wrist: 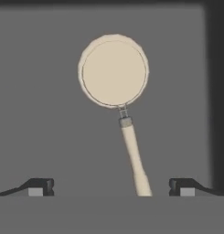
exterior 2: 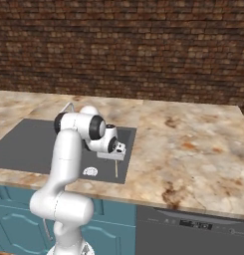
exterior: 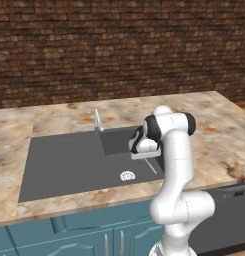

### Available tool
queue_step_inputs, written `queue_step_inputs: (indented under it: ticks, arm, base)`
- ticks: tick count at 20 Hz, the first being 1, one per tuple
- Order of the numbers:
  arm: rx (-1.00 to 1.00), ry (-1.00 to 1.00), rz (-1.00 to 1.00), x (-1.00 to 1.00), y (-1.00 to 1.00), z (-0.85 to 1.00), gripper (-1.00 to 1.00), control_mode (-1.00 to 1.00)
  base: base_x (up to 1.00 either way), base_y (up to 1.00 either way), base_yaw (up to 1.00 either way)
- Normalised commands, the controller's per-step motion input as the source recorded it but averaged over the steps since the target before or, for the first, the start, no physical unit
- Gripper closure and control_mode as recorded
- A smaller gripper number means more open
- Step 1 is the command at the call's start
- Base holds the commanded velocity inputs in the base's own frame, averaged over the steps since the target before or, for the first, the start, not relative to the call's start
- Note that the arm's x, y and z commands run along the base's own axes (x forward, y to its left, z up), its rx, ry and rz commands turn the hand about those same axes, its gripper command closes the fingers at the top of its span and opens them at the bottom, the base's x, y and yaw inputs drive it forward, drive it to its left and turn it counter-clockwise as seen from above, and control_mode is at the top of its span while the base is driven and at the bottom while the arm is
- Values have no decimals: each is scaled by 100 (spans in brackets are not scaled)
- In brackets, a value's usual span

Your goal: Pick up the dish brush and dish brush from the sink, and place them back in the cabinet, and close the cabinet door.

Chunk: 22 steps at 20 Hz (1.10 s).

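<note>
**Jaws spread above a dish brush in the sink**

Dark fingertips [wrist: 40, 186] rise at the bottom of my hand view, set wide apart and holding nothing. My gripper [wrist: 111, 187] hangs over the dark grey sink [exterior: 64, 165], pointing straight down so the jaws can straddle the handle. Between them lies one dish brush [wrist: 118, 96]: a round cream head, a small metal collar, then a pale handle running down toward me, slightly tilted. It rests flat on the basin floor in the right part of the sink, near the round silvery drain [exterior: 127, 175]. A small faucet [exterior: 98, 120] stands at the back rim, on the marbled table [exterior: 214, 130]. I judge the first pickup has not yet happened.
</note>
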Motion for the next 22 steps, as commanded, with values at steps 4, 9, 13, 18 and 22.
queue_step_inputs:
  ticks: [4, 9, 13, 18, 22]
  arm:
    - [0, 0, 0, 24, -11, -16, -100, -100]
    - [0, 0, 0, 19, -12, -15, -100, -100]
    - [0, 0, 0, 13, -12, -18, -100, -100]
    - [0, 1, 0, 10, -13, -15, -100, -100]
    - [0, 1, 0, 11, -13, -16, -100, -100]
  base:
    - [0, 0, 0]
    - [0, 0, 0]
    - [0, 0, 0]
    - [0, 0, 0]
    - [0, 0, 0]
